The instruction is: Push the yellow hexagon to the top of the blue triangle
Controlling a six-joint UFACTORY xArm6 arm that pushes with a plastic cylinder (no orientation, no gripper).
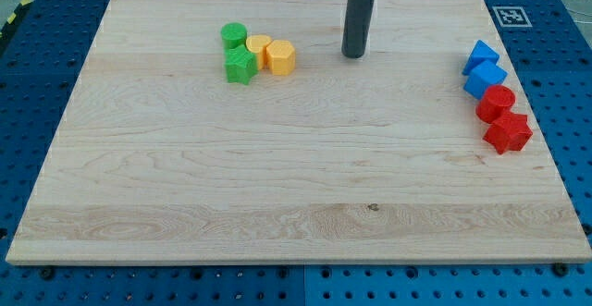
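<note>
The yellow hexagon (280, 56) lies on the wooden board near the view's top, left of centre. It touches a yellow round block (258, 46) on its left. The blue triangle (480, 55) lies at the board's right edge, with a blue cube (486, 79) just below it. My tip (353, 55) rests on the board to the right of the yellow hexagon, apart from it by about a block's width, and far left of the blue triangle.
A green cylinder (233, 36) and a green star (240, 65) sit left of the yellow blocks. A red cylinder (497, 103) and a red star-like block (507, 132) lie below the blue cube. The board's right edge (546, 140) is close to them.
</note>
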